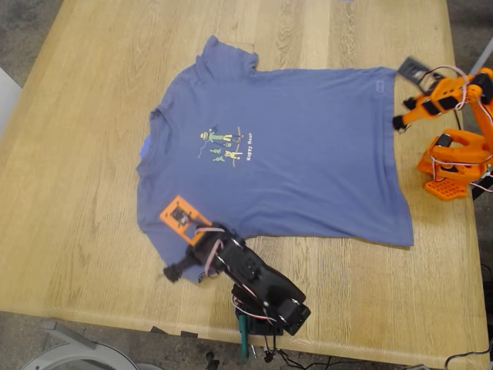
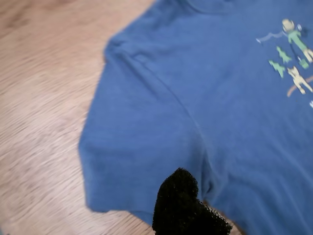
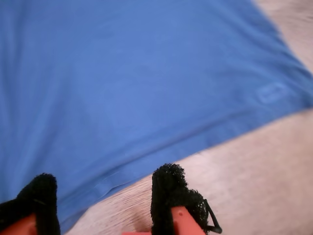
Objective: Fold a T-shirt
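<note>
you see the t-shirt flat across the table, bare wood all round. my first gripper hangs over the near sleeve, opening unclear. my second gripper gapes empty beside the hem.

even soft light, faint shadows, wrist views blurred

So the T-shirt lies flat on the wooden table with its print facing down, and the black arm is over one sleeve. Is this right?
Not quite. The print faces up, not down: the exterior view shows the small cartoon figures on the chest of the T-shirt. The rest holds: the shirt lies flat on the wooden table, and the black arm with my first gripper is over one sleeve.
</note>
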Controlling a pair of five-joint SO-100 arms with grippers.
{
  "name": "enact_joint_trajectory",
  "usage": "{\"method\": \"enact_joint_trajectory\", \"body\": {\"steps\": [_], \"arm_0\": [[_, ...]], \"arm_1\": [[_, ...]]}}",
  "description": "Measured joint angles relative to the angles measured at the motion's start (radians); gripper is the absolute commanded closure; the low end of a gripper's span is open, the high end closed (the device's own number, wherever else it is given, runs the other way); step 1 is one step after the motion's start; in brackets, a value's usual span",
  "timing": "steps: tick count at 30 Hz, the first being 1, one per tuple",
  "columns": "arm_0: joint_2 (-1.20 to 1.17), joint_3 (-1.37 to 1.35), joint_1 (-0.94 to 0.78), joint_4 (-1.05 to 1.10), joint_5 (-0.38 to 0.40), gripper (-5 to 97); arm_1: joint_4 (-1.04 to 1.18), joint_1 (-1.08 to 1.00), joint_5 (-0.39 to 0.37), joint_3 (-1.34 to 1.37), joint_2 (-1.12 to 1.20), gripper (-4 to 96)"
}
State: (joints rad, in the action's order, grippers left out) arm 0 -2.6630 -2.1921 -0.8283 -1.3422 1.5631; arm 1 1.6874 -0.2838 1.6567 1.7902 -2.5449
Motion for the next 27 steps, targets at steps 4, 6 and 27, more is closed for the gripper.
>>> {"method": "enact_joint_trajectory", "body": {"steps": [4, 6, 27], "arm_0": [[0.156, 0.023, 0.109, 0.107, -0.011, 28], [0.233, 0.037, 0.153, 0.176, -0.018, 28], [1.071, 0.397, 0.179, 0.804, -0.002, 28]], "arm_1": [[-0.094, 0.155, -0.011, -0.029, 0.147, 63.1], [-0.169, 0.202, -0.011, -0.049, 0.233, 63.1], [-0.548, 0.373, -0.021, -0.934, 1.310, 65.3]]}}
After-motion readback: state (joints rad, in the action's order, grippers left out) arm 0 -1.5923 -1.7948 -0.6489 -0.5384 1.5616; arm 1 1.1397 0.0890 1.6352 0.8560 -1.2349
